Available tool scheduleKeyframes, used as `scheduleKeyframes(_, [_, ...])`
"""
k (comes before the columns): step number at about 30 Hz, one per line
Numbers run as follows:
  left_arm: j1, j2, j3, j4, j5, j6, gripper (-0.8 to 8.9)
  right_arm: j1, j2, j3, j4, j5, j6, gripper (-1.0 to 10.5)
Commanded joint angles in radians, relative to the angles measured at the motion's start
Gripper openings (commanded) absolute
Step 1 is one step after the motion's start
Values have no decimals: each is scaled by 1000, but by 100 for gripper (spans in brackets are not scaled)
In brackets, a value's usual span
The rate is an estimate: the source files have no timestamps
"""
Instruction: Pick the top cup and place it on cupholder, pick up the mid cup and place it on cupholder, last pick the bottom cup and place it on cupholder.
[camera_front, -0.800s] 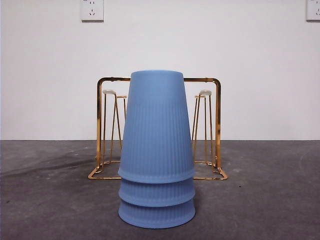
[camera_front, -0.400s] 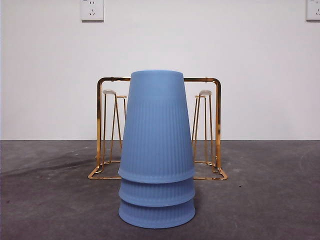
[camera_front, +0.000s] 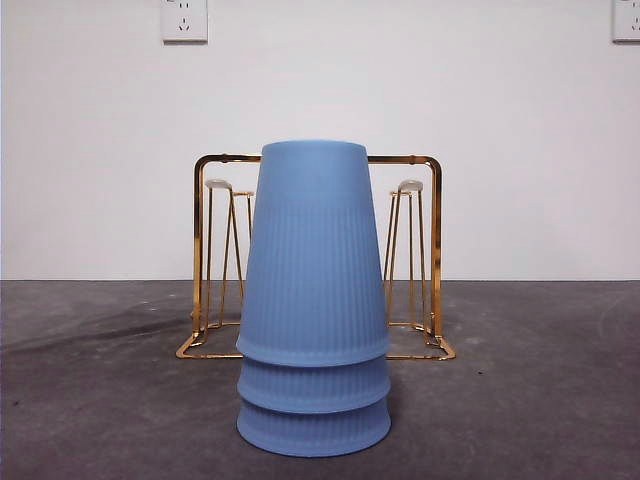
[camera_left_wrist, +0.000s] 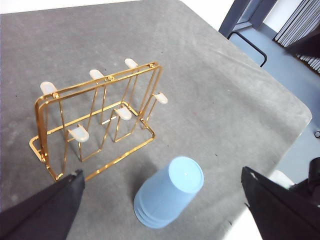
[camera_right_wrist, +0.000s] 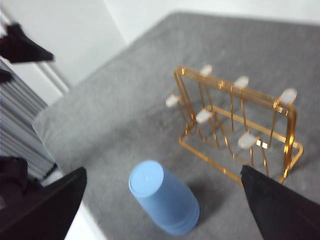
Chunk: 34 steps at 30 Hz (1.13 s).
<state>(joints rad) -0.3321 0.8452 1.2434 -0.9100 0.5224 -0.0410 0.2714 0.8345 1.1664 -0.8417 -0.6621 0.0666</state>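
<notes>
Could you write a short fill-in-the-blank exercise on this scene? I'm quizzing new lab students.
1. The stack holds ____ blue cups, mouths down.
2. The cupholder is made of ____-colored wire.
3. In the front view, the cupholder stands ____ the stack.
4. The number of cups hanging on the white-tipped pegs is ____.

Missing words: three; gold; behind; zero

The desk (camera_front: 90, 400) has a dark grey, faintly mottled top with a rounded corner. Two things stand directly on it. A stack of three blue cups (camera_front: 314, 300), nested mouth-down, rests on the rim of the bottom cup (camera_front: 314, 432). The gold wire cupholder (camera_front: 430, 250) stands on its rectangular base, apart from the stack, its white-tipped pegs bare. In the left wrist view the stack (camera_left_wrist: 169, 199) shows between that arm's jaws, with the cupholder (camera_left_wrist: 95, 117) beyond it; in the right wrist view both stack (camera_right_wrist: 164, 197) and cupholder (camera_right_wrist: 240, 125) likewise show between the jaws.
</notes>
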Motion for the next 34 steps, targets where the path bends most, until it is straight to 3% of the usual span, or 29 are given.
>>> scheduleKeyframes(1, [-4,-15,22,-11,3,6,500,80,39,36,-16,63,14,496])
scheduleKeyframes(9, [-4,-75,22,-128,3,68,500,344,164,53,-23,291,55,496])
scheduleKeyframes(19, [-5,-117,22,-206,3,83,500,578,363,53,30,506,84,496])
scheduleKeyframes(25, [-14,-135,22,-229,3,83,500,632,477,53,79,562,84,496])
scheduleKeyframes(34, [-16,-145,22,-227,3,83,500,637,607,53,108,562,84,496])
